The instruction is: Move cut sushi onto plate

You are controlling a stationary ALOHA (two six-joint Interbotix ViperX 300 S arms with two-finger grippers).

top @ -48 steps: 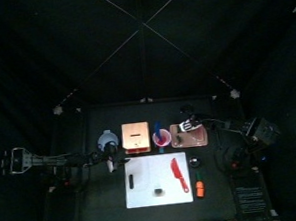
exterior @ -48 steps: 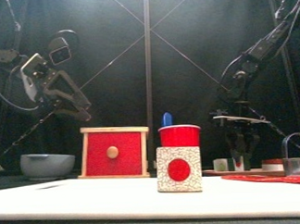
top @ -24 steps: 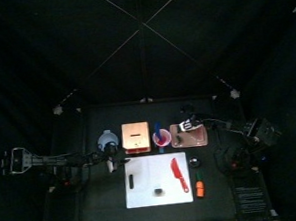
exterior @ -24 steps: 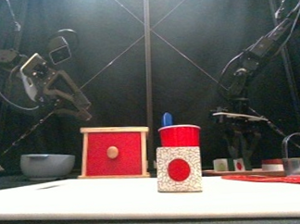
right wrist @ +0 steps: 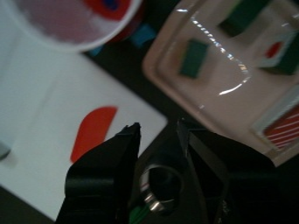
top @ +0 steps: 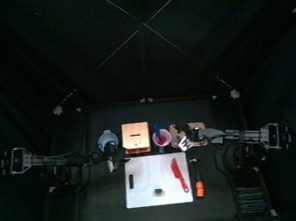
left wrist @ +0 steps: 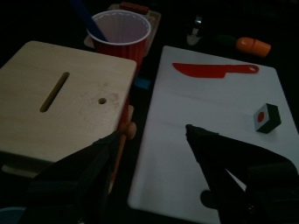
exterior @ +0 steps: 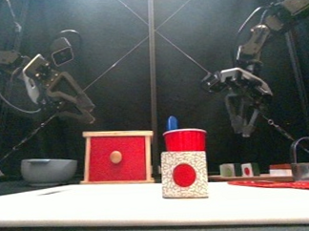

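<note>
One cut sushi piece (left wrist: 267,116) lies on the white board (left wrist: 211,140); it also shows in the top view (top: 160,191). Several more pieces (right wrist: 194,58) lie on the salmon-pink plate (right wrist: 228,52), which sits behind the board in the top view (top: 194,132). My right gripper (right wrist: 158,127) hangs above the plate's near edge with its jaws a little apart and empty; it is raised high in the front view (exterior: 250,124). My left gripper (left wrist: 158,140) is open and empty over the board's left edge (top: 109,157).
A red knife (left wrist: 214,69) lies on the board's right part and an orange object beside the board, to its right. A wooden box (left wrist: 70,87), a red cup (left wrist: 119,31) and a round bowl (top: 163,136) stand behind the board.
My right gripper has risen from just above the plate to well above it, and its arm has stretched out. The left arm has not moved.
</note>
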